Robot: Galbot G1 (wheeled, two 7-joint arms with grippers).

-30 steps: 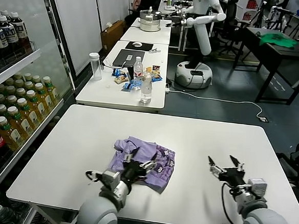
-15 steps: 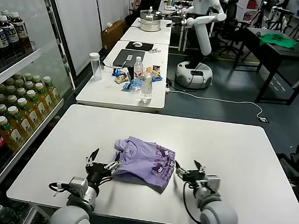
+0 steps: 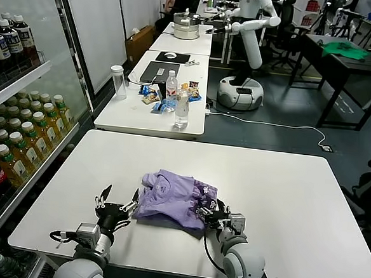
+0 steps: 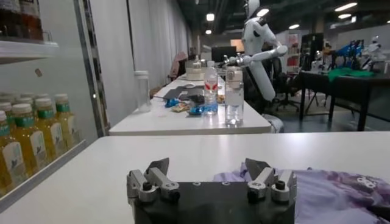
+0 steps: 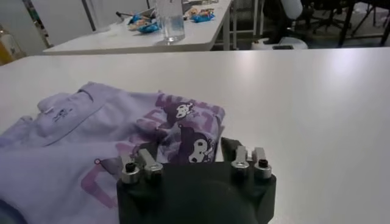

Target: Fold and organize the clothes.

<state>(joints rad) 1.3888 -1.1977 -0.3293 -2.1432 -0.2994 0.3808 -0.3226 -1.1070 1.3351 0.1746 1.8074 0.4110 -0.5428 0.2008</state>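
Note:
The clothes are one lavender T-shirt (image 3: 172, 192), folded into a small bundle near the front middle of the white table (image 3: 272, 177). My left gripper (image 3: 119, 198) stands open just left of the shirt, low over the table and apart from it. In the left wrist view nothing lies between the gripper's (image 4: 207, 165) fingers, and the shirt (image 4: 341, 189) shows beyond one fingertip. My right gripper (image 3: 209, 211) is at the shirt's front right corner. Seen from the right wrist, the gripper (image 5: 186, 152) straddles the printed fold of the shirt (image 5: 91, 128). Its fingers are still apart, and fabric hides one fingertip.
A drinks shelf (image 3: 19, 146) full of bottles runs along the left. Beyond the table stands a second white table (image 3: 127, 112) with a laptop, bottles and snacks. Farther back are another robot (image 3: 250, 29) and a green cloth (image 3: 344, 48) on a dark table.
My left gripper has drawn back leftward off the shirt and opened fully. My right gripper has travelled left from the table's right side to the shirt's corner, and its jaws have narrowed a little.

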